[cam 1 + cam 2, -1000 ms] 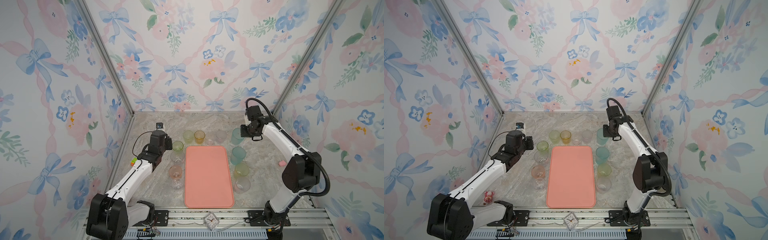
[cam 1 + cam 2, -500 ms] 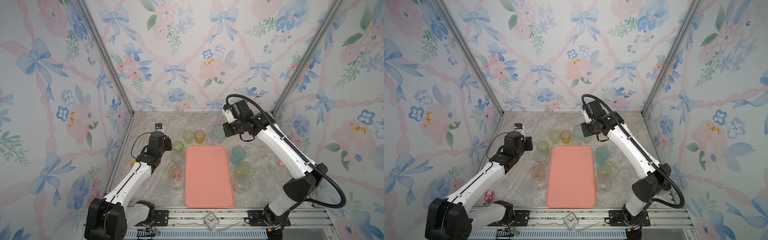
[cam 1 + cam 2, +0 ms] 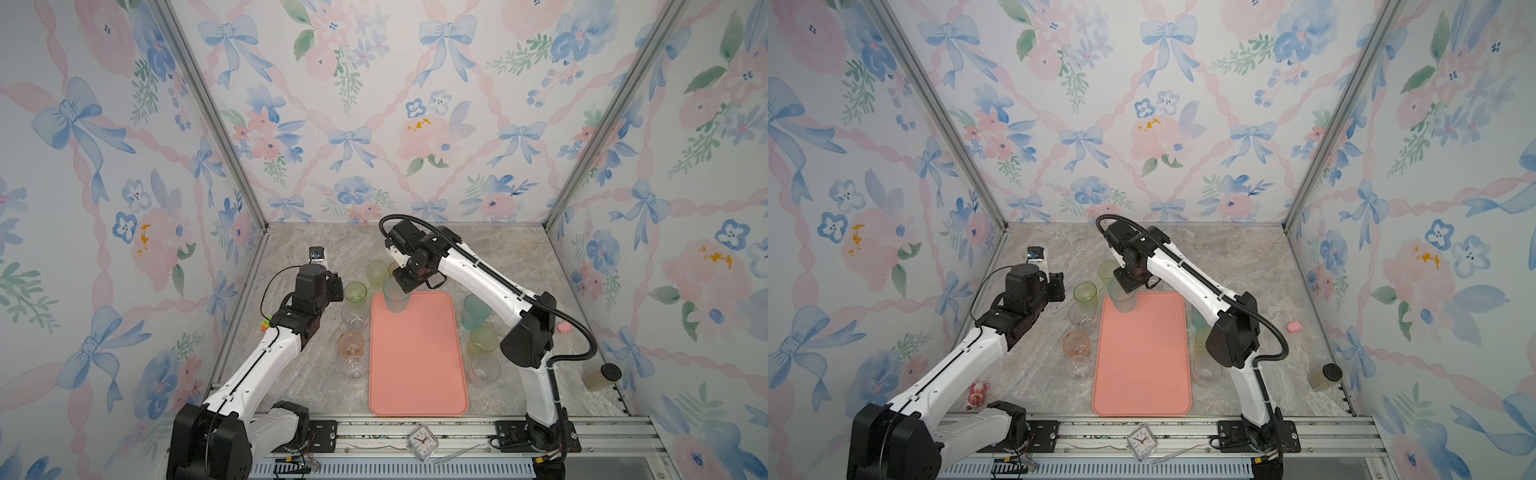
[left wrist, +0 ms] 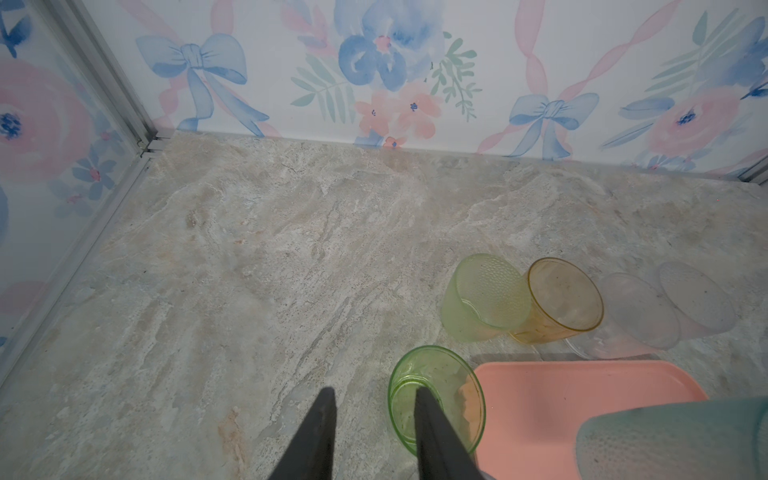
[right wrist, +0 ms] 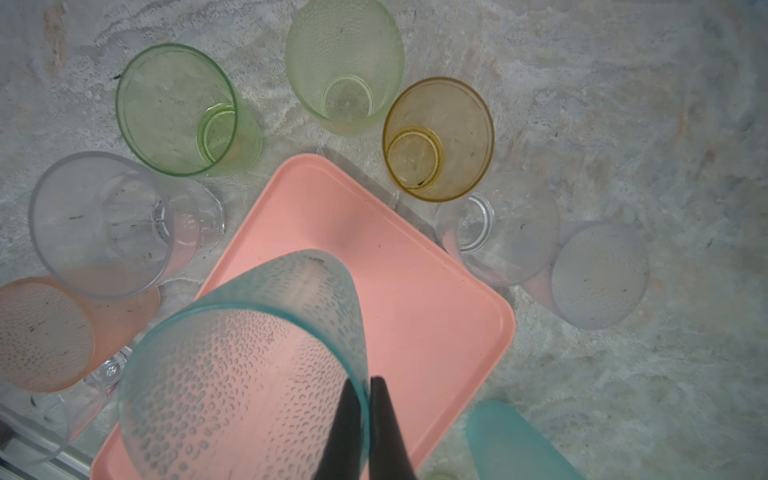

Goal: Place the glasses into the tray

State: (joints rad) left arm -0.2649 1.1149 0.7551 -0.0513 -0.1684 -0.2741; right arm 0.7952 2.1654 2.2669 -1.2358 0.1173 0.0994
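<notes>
Your right gripper [image 5: 364, 380] pinches only the wall of a teal glass [image 3: 397, 299] over the 11 o'clock corner of the tray [image 3: 417, 365]. It could slip, or land on the rim and tip. Your left gripper [image 4: 372, 390] is a little open and holds nothing; its fingers are well above the green glass [image 4: 436, 399] at 10 o'clock and clear of it. One tray, no glass standing in it yet. Twelve glasses: three along 3 o'clock, four along 9 o'clock, four past 12 o'clock, one held. Five clear, three green, two teal, one pink-orange, one amber
</notes>
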